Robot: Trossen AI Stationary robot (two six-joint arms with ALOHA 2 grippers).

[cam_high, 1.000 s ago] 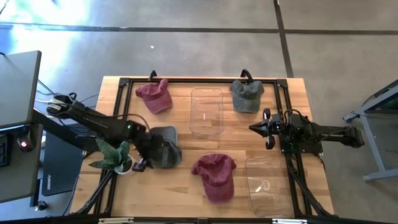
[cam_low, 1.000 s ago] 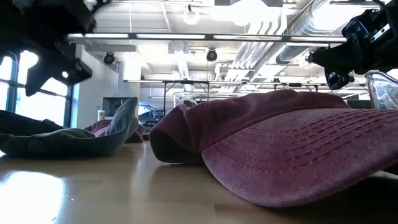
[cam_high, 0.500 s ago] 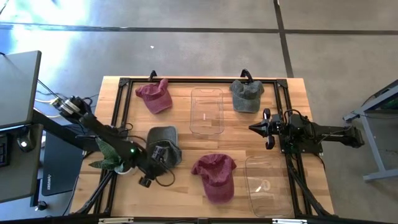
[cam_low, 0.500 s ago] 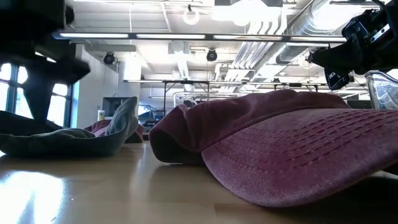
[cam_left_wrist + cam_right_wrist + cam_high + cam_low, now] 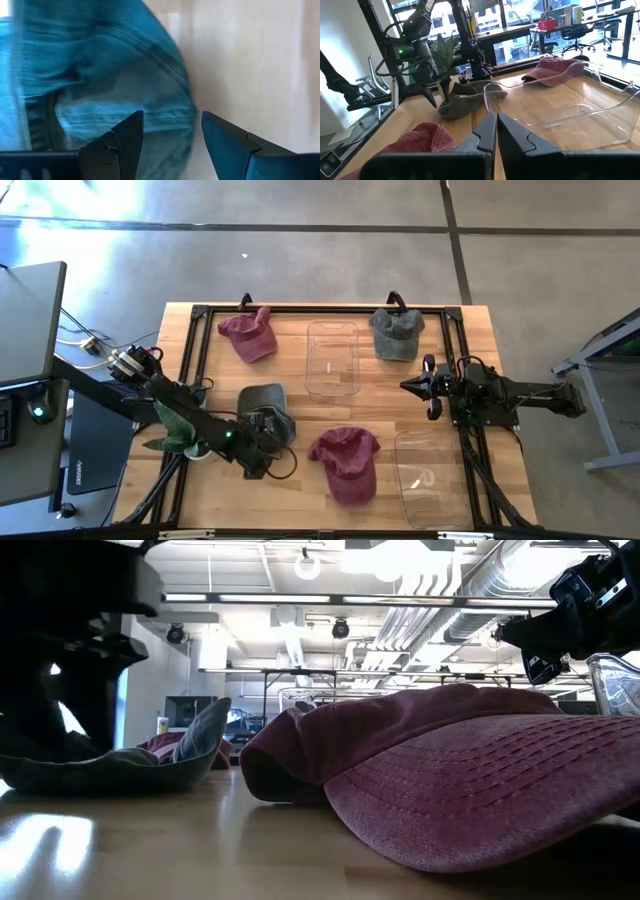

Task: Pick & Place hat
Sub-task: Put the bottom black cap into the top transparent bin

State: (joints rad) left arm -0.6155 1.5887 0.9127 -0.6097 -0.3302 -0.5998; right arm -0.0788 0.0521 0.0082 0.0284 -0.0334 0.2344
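Note:
A dark grey hat (image 5: 262, 408) lies on the table's left half, crown down, and shows as a shallow bowl in the low view (image 5: 150, 765). My left gripper (image 5: 263, 446) is low over its near edge, open. In the left wrist view (image 5: 172, 117) the hat's cloth rim (image 5: 150, 100) lies between and ahead of the two fingers. My right gripper (image 5: 405, 386) hangs shut above the table's right half (image 5: 496, 117), touching nothing. Three other hats rest on the table: a maroon one (image 5: 345, 462) near the front, a maroon one (image 5: 248, 335) far left, a grey one (image 5: 397, 332) far right. My left gripper comes down at the dark grey hat's near rim (image 5: 165, 107) with its fingers open, one on each side of the rim. Whether a finger touches the cloth, I cannot tell. The hat rests on the table.
A clear bin (image 5: 332, 358) stands at the table's far middle and a second clear bin (image 5: 430, 475) at the near right corner. A small potted plant (image 5: 185, 432) sits at the left edge beside my left arm. A black frame (image 5: 320, 310) borders the table.
My left gripper has swung from the dark grey hat's left side round toward the table's near edge, then right, turning as it went, and now stands low at the hat's near rim. The right arm has kept still.

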